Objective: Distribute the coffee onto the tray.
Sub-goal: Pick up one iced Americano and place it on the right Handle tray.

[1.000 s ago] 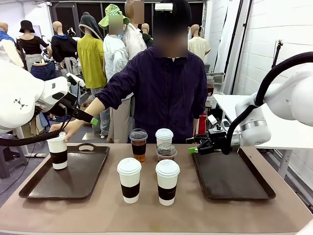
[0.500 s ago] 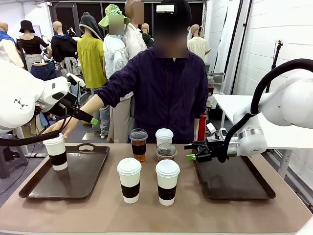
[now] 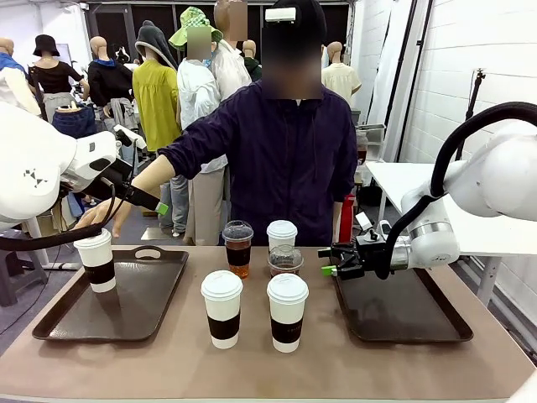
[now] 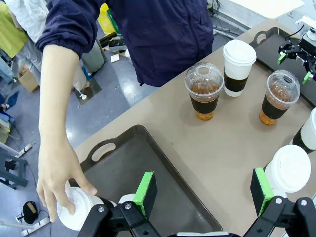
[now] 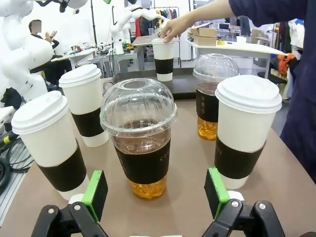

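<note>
1. The left gripper [image 4: 203,192] hovers over the left tray [image 3: 143,312], fingers spread wide and empty.
2. The right gripper [image 5: 155,195], wide and empty, faces a dome-lidded cup [image 5: 140,138] at mid-table [image 3: 252,369].
3. A person's hand [image 3: 96,217] grips a paper cup [image 3: 99,262] on the left tray's far-left corner.

Straight ahead of my right gripper [image 5: 156,191], the dome-lidded cup [image 5: 138,133] is clear, glossy plastic with a matt dark band [image 5: 143,168]. The paper cups [image 5: 247,143] flanking it are matt white, their lids [image 5: 248,93] smooth plastic. The surface [image 5: 190,163] beneath is smooth, matt brown. Below my left gripper [image 4: 203,190], the tray [image 4: 148,158] is dark, satin plastic; the gripper's green pads [image 4: 146,191] look matt. The person's sleeve [image 4: 69,24] is dark cloth.
</note>
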Controlling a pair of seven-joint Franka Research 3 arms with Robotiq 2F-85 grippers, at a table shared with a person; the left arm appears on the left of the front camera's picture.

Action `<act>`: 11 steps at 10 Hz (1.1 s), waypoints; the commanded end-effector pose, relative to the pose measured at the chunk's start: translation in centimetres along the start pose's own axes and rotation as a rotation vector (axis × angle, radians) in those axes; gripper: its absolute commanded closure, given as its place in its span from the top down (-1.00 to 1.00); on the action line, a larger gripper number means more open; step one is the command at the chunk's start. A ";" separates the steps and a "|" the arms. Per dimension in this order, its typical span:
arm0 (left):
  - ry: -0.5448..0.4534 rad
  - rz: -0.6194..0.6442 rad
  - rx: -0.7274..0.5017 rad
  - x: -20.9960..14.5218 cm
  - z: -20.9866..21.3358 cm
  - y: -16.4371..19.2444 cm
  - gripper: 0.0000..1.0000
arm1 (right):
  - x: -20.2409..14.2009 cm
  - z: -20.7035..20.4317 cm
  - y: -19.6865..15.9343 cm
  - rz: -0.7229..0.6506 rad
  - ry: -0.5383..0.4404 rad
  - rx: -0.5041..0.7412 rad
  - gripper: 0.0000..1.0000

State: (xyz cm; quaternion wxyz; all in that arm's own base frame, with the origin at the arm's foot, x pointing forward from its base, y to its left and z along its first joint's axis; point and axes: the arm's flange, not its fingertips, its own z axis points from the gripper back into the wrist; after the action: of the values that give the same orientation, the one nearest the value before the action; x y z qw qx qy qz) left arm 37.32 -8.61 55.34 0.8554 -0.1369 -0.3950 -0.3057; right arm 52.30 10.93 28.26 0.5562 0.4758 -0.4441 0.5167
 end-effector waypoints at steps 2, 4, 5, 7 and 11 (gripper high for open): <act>-0.003 0.003 -0.003 -0.1 0.1 0.1 1.00 | 0.0 0.0 0.0 0.000 0.000 0.000 1.00; -0.003 0.003 -0.003 -0.1 0.1 0.1 1.00 | -0.6 -1.4 -0.1 0.019 -0.009 0.009 1.00; -0.003 0.003 -0.003 -0.1 0.1 0.1 1.00 | -1.1 -2.0 -0.3 0.020 0.002 0.015 1.00; -0.003 0.003 -0.003 -0.1 0.1 0.1 1.00 | -2.1 -3.0 -0.5 0.027 0.009 0.017 1.00; -0.003 0.003 -0.003 -0.1 0.1 0.1 1.00 | -2.7 -4.6 -0.2 0.031 -0.001 0.050 1.00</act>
State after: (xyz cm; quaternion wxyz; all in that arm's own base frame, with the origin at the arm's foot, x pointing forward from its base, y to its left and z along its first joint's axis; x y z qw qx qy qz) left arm 37.31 -8.62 55.34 0.8554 -0.1368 -0.3950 -0.3058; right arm 51.83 14.30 25.21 0.5406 0.4915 -0.4264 0.5332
